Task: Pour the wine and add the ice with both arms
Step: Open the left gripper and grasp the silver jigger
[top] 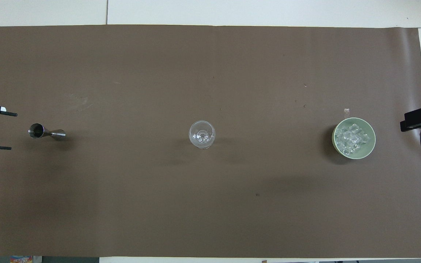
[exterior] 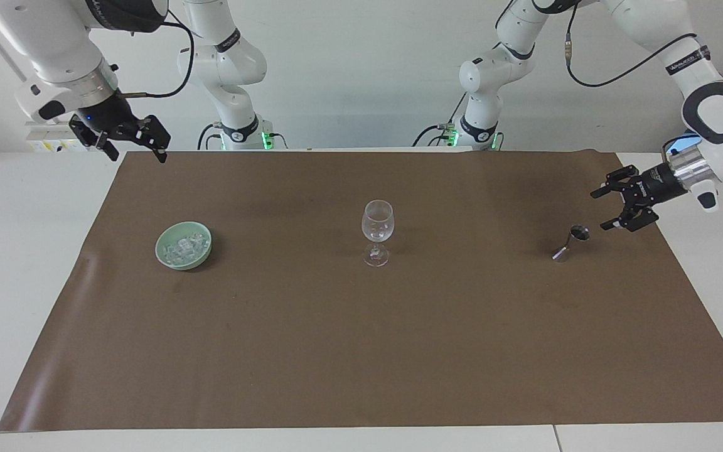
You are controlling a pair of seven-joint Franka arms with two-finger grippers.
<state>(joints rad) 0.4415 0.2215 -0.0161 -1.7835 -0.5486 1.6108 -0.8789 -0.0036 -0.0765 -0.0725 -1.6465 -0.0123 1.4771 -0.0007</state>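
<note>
My right gripper (exterior: 134, 144) hung over the edge of the brown mat (exterior: 361, 351) at the right arm's end of the bench (exterior: 16, 263), level with the row of objects. Its jaws were spread wide and held nothing. In the overhead view only a black part of it and a cable loop showed at the frame's edge.

My left gripper (exterior: 607, 208) hung low over the mat's edge at the left arm's end, level with the row of objects and pointing along the bench toward the jigger (exterior: 570, 242). Its jaws were spread fully, with the two fingertips (top: 12, 114) well apart. They held nothing and touched nothing. The jigger stood just beside the fingertips but clear of them.

The three objects stood in one row across the middle of the mat, all equally near to the robots.

1. Jigger: a small metal double cone, standing on end at the left arm's end. I could not tell whether its upper cup held liquid.
2. Wine glass (exterior: 377, 232): upright at the centre of the mat, well apart from the other two objects. Its bowl was clear, and I saw no wine in it.
3. Green bowl (exterior: 183, 245): toward the right arm's end, holding the ice (exterior: 185, 245), a heap of small clear cubes. All the ice lay inside the bowl.

One tiny pale fragment (top: 346, 110) lay on the mat just beside the bowl, farther from the robots than the bowl.
</note>
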